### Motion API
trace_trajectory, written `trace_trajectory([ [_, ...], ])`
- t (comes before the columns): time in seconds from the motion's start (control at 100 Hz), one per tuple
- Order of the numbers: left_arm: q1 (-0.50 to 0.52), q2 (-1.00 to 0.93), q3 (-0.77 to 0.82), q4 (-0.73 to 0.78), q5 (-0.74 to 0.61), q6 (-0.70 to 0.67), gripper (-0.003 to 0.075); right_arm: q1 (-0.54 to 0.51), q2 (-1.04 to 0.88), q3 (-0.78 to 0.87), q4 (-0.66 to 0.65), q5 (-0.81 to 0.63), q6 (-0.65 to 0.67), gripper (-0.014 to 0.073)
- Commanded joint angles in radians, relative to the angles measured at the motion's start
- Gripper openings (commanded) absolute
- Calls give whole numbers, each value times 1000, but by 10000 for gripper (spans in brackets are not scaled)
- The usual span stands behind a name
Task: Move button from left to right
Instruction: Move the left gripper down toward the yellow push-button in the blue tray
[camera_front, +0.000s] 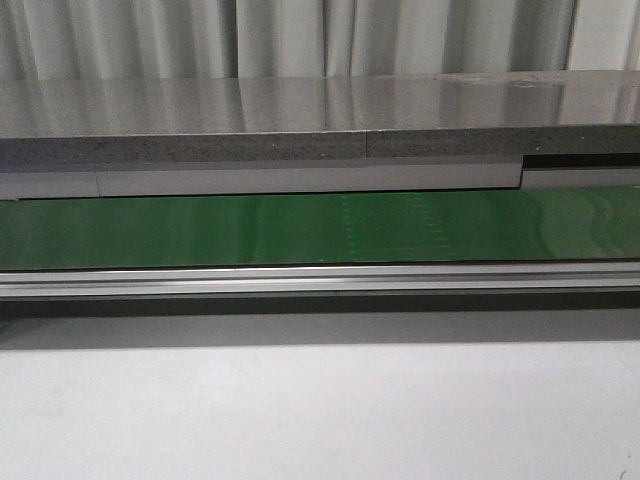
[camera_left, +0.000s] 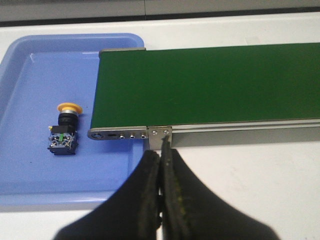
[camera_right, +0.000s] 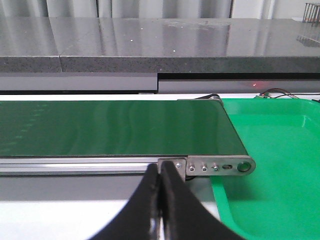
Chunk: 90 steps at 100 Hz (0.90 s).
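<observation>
Button (camera_left: 64, 129) pickup is the step in hand, judging by how things lie: the switch rests on its side in the blue tray (camera_left: 30, 180) beside the left end of the green conveyor belt (camera_left: 210, 85), yellow cap pointing away from the wrist camera and black contact block nearer it. Nothing touches it yet. The left gripper (camera_left: 161, 165) hangs over the white table (camera_left: 260, 175) in front of the belt's metal end bracket, well apart from the button, fingers pressed together with nothing between them. The right gripper (camera_right: 161, 185) is likewise closed on nothing, near the belt's other end, where a green tray (camera_right: 280, 165) waits. In the front view, only the belt and table show.

To do this well, the left gripper should probably open wide first, then travel over the tray wall rather than through it. Closing across the black body looks safer than pinching the round cap, which could roll or slip. Coming down square to the block, keeping fingertips clear of the tray floor, should prevent pushing the switch away.
</observation>
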Motion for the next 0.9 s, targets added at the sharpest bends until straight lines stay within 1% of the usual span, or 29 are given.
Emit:
trace_trajectory([
  [0.0,-7,35,-39,-18,-72,-10,-19,-7,-12,-17,-9,-86,-1,-68],
  [0.31,-7,67,-39,-17,-78,-10,-18,-7,-12,-17,-9,-86,-1,-68],
  [0.41,-7,67,-39,-17,-72,-10,4,-7,-12,-17,-9,-86,-1,-68],
  [0.45,-7,67,-39,-17,-67,-5,41,-7,-12,-17,-9,-86,-1,-68],
  [0.5,-7,67,-39,-17,-54,-4,109,-7,-12,-17,-9,-86,-1,-68],
  [0.53,-7,67,-39,-17,-50,-4,174,-7,-12,-17,-9,-86,-1,-68],
  [0.55,-7,67,-39,-17,-47,-4,203,-7,-12,-17,-9,-86,-1,-68],
  [0.6,-7,67,-39,-17,-47,-4,333,-7,-12,-17,-9,-86,-1,-68],
  [0.62,-7,67,-39,-17,-50,-4,365,-7,-12,-17,-9,-86,-1,-68],
  [0.63,-7,67,-39,-17,-51,-4,398,-7,-12,-17,-9,-86,-1,-68],
  [0.67,-7,67,-39,-15,-54,-4,487,-7,-12,-17,-9,-86,-1,-68],
  [0.72,-7,67,-39,-15,-64,-4,560,-7,-12,-17,-9,-86,-1,-68],
  [0.74,-7,67,-39,-15,-69,-4,580,-7,-12,-17,-9,-86,-1,-68],
  [0.79,-7,67,-39,-15,-75,-4,602,-7,-12,-17,-9,-86,-1,-68],
  [0.89,-2,68,-39,4,-83,-4,601,-7,-12,-17,-9,-86,-1,-68],
])
